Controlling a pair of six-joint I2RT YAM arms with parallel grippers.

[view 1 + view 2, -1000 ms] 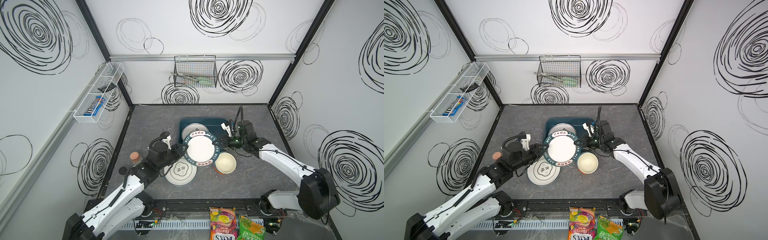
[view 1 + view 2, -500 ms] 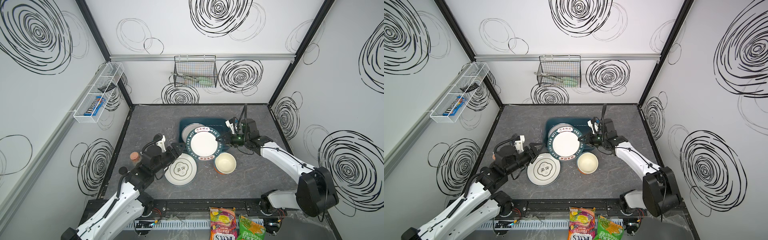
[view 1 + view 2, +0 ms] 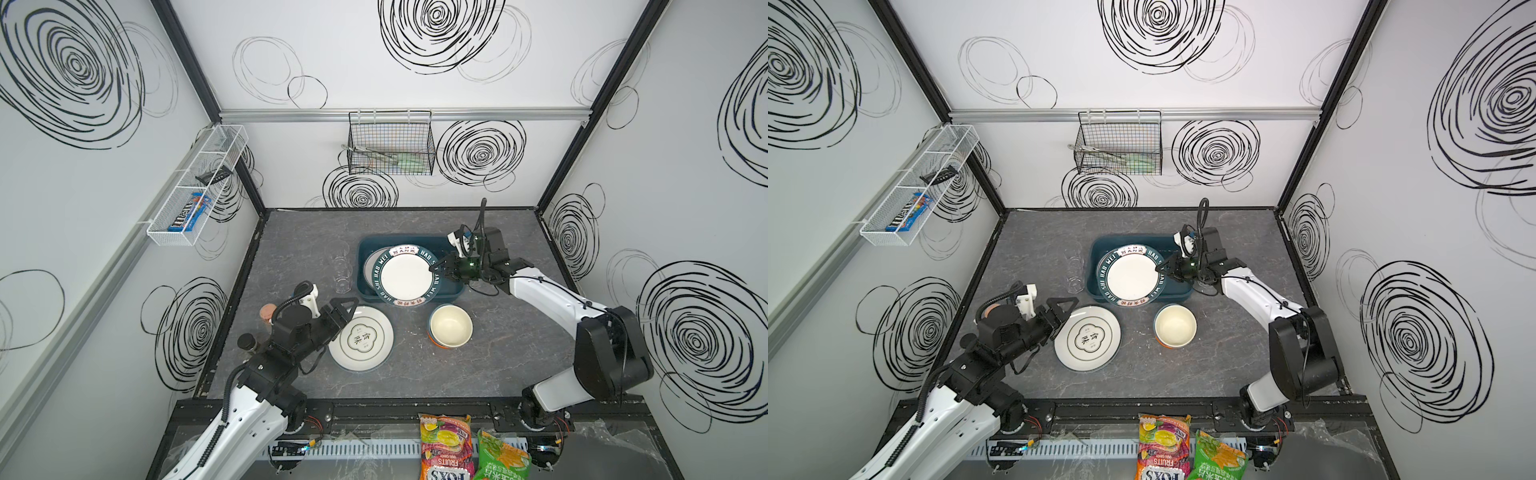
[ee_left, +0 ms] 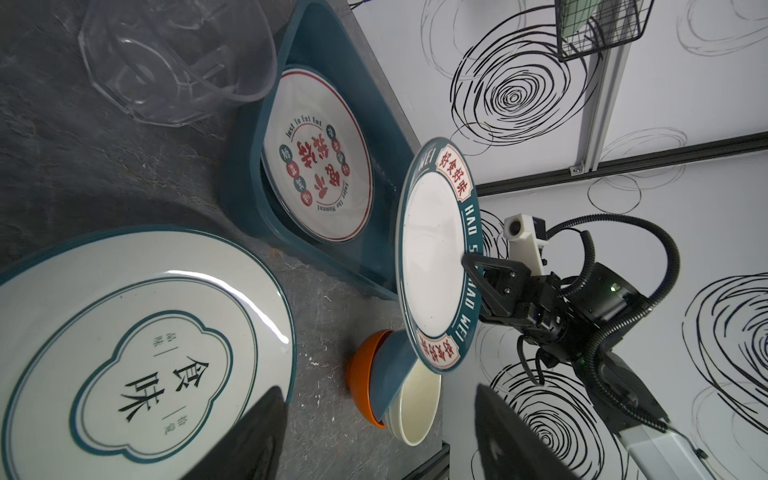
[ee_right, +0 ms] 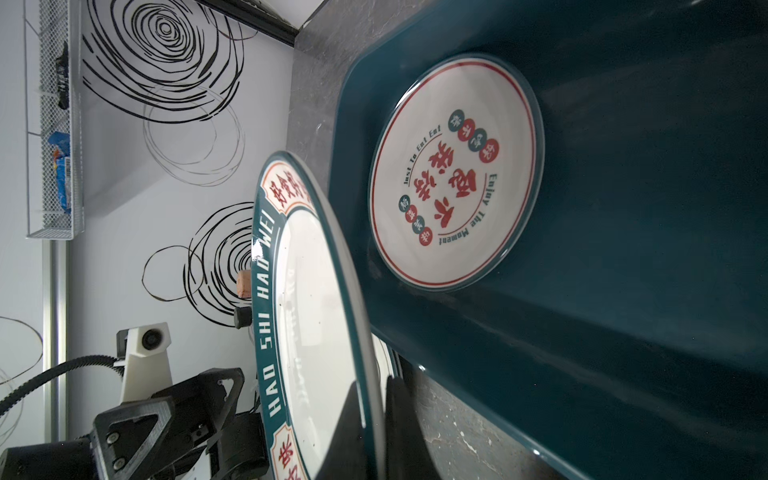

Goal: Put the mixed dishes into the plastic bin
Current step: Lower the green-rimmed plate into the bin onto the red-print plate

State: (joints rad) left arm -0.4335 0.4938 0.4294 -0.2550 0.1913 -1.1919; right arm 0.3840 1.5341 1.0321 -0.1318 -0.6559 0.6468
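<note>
A white plate with a teal lettered rim (image 3: 405,274) (image 3: 1129,274) (image 4: 432,257) (image 5: 307,316) hangs tilted over the front of the dark teal plastic bin (image 3: 365,246) (image 3: 1100,249) (image 4: 245,183) (image 5: 623,257). My right gripper (image 3: 436,270) (image 3: 1162,268) (image 5: 374,415) is shut on its right rim. A red-lettered plate (image 3: 370,266) (image 4: 318,174) (image 5: 453,174) lies in the bin. My left gripper (image 3: 347,309) (image 3: 1065,306) (image 4: 376,388) stands open and empty at the left edge of a plate (image 3: 361,337) (image 3: 1088,337) (image 4: 137,345) on the table. Stacked bowls (image 3: 451,326) (image 3: 1175,325) (image 4: 399,399) sit right of it. Clear tumblers (image 3: 341,266) (image 4: 174,62) stand left of the bin.
A cork-stoppered jar (image 3: 268,311) and a small dark-lidded jar (image 3: 246,341) stand by the left arm at the table's left edge. A black wire basket (image 3: 390,143) hangs on the back wall, a white mesh rack (image 3: 195,187) on the left wall. Snack bags (image 3: 446,449) lie in front.
My left gripper opened, let go of the teal-lettered plate and drew back to the front left. The right gripper carried the plate back over the bin.
</note>
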